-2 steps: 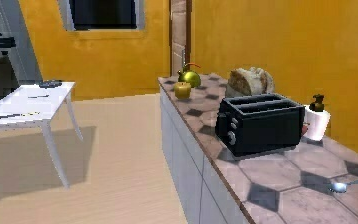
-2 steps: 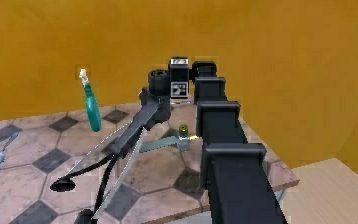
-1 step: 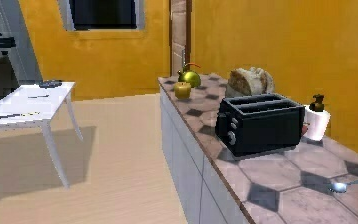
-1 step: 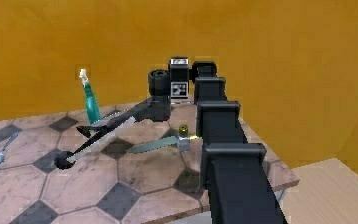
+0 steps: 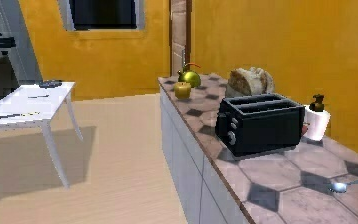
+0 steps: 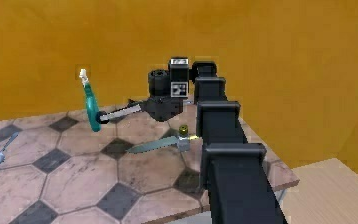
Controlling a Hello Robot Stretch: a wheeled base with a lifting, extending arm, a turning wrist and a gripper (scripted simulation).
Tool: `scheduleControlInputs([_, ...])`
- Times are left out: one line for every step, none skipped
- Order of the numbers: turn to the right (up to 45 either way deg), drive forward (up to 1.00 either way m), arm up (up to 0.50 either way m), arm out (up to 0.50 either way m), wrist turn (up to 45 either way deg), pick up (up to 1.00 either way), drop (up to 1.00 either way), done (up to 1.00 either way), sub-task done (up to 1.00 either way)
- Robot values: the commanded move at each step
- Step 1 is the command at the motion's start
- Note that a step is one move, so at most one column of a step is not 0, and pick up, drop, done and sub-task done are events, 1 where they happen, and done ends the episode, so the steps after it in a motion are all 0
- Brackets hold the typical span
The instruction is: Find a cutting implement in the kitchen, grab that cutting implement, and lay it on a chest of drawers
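Knife [image 6: 155, 146] lies flat on the tiled tabletop [image 6: 77, 170], just beside the arm [image 6: 227, 150]. End effector [image 6: 115, 115] sits near a teal bottle [image 6: 90, 108]; I cannot tell its grip state or whether it holds anything.

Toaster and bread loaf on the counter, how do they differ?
The toaster is black and boxy with slots on top; the bread loaf is tan and rounded. The toaster stands nearer in the forward view; the bread loaf sits farther back, by the yellow wall. Both rest on the tiled counter.
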Motion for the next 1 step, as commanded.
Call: scheduleControlInputs([0.0, 0.00, 0.00, 0.00, 9.0, 0.00, 0.00, 0.00, 0.00])
